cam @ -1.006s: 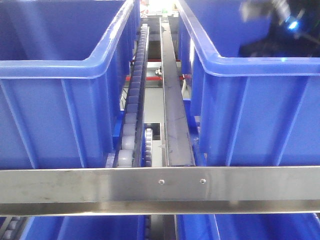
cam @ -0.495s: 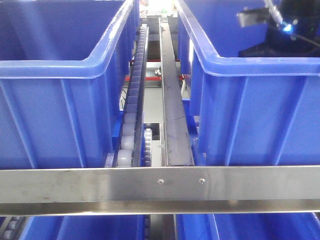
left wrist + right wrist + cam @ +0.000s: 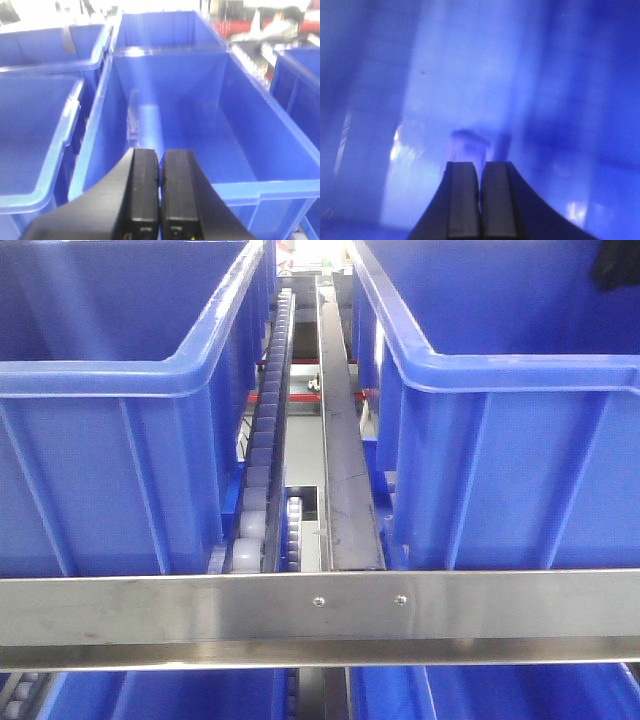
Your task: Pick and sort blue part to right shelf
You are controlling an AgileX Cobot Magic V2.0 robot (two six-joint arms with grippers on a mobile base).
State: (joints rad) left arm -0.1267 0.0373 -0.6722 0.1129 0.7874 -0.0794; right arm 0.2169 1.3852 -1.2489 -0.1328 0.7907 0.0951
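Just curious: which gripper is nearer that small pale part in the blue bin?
Right. The right gripper has the small part just beyond its tips; the left gripper points toward a blue bin from in front of it.

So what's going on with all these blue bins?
A two-armed robot is sorting parts on a steel shelf. Its right gripper is down inside a blue bin, jaws closed, with a small bluish piece at its tips; the view is too blurred to tell if it's gripped. The left gripper hovers closed and empty in front of another bin, pointing toward it.

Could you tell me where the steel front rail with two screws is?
In the front view, the flat stainless steel front rail runs across the bottom, just below both large blue plastic bins.
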